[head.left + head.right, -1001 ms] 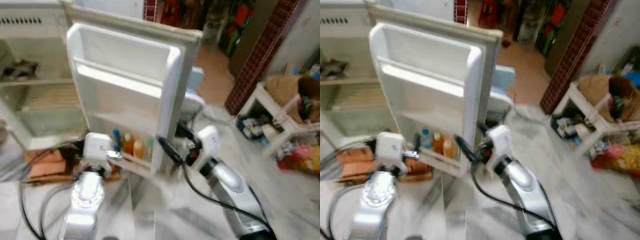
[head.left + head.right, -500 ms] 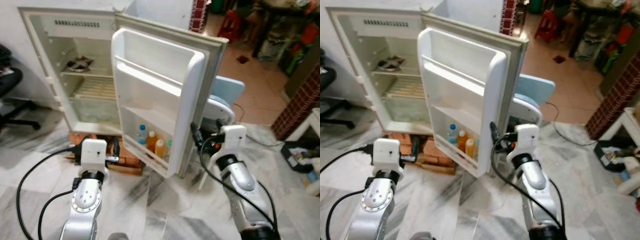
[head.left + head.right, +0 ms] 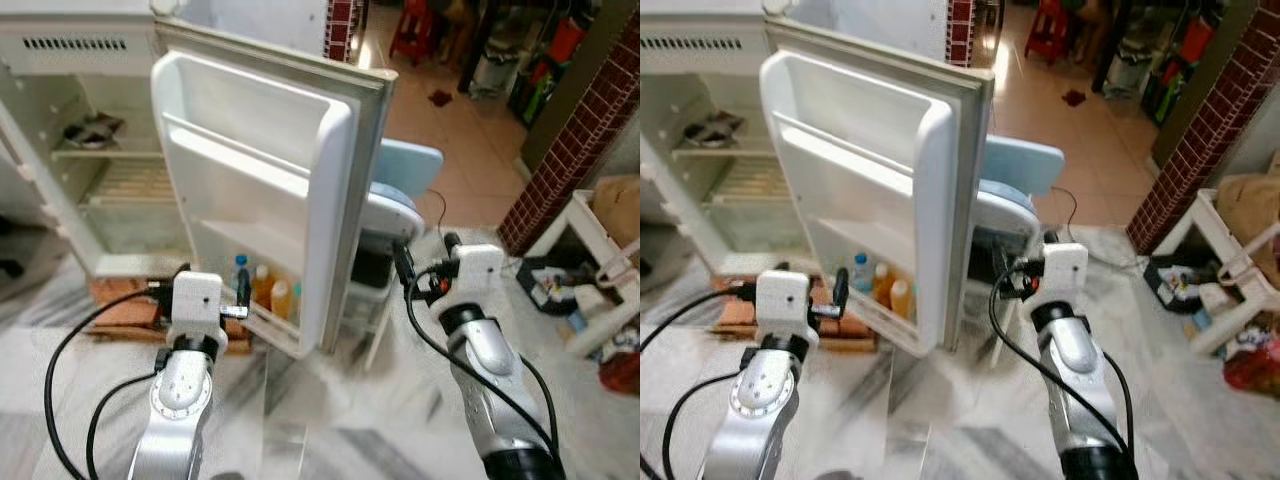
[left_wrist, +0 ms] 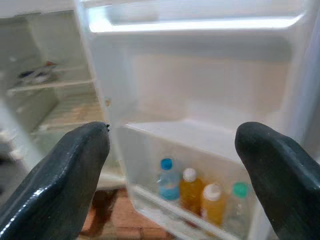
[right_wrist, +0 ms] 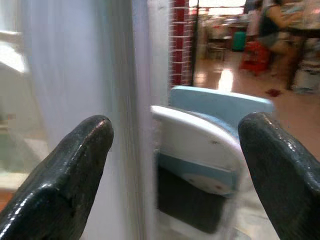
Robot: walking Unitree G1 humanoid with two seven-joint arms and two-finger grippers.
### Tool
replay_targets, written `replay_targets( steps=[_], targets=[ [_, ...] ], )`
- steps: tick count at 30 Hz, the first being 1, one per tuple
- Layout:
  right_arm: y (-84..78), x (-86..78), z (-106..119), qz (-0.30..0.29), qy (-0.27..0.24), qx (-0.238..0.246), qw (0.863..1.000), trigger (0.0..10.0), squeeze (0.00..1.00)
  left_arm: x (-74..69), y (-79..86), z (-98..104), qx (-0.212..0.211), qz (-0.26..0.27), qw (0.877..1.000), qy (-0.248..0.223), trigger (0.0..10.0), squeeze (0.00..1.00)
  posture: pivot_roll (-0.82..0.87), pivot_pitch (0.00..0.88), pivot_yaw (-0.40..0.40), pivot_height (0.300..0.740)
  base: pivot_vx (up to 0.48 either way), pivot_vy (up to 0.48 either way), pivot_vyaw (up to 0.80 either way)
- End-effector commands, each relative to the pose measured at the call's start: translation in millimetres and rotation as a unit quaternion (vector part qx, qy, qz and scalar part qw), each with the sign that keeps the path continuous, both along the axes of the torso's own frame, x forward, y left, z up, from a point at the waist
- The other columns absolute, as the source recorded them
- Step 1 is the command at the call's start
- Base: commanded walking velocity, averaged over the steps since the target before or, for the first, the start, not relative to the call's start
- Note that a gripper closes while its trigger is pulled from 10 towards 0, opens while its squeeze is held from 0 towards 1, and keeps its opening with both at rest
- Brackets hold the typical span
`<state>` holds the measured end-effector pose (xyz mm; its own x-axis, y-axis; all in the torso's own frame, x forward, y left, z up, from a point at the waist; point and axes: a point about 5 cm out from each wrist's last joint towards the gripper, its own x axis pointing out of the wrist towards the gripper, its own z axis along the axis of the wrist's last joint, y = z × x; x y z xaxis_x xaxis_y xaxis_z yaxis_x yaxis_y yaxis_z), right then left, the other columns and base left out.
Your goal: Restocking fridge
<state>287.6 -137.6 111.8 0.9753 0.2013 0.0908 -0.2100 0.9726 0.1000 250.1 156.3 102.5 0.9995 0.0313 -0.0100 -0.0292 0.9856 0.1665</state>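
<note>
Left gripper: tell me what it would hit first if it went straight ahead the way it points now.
Most likely the bottom door shelf of the open fridge door, where the bottles stand. The left gripper is open and aimed at that shelf in its wrist view; depth is unclear, so how near it is cannot be told.

open fridge door, chair behind

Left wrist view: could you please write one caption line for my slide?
Open left gripper facing the fridge door's bottom shelf, which holds four bottles.
</note>
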Motion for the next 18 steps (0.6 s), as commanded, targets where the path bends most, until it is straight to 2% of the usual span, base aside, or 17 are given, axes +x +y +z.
replay_targets(
  steps=[1, 11, 18],
  targets=[
    [-3.0, 0.0, 4, 0.002, -0.011, -0.006, 1.0, 10.0, 0.0, -1.2, -0.3, 0, -0.006, 0.0, 1.0, -0.003, 10.0, 0.0, 0.12, 0.0, -0.06, 0.74, 0.0, 0.0, 0.79],
    [-1.4, 1.8, 4, -0.006, -0.013, -0.014, 1.0, 10.0, 0.0, -1.3, 2.2, 0, -0.012, 0.005, 1.0, 0.0, 10.0, 0.0, 0.12, 0.0, -0.058, 0.74, 0.0, 0.0, 0.79],
    [-0.4, 10.0, 8, -0.008, -0.016, -0.014, 1.0, 10.0, 0.0, 2.1, 4.6, 2, -0.017, 0.008, 1.0, -0.006, 10.0, 0.0, 0.12, 0.0, -0.062, 0.74, 0.0, 0.0, 0.54]
  ],
)
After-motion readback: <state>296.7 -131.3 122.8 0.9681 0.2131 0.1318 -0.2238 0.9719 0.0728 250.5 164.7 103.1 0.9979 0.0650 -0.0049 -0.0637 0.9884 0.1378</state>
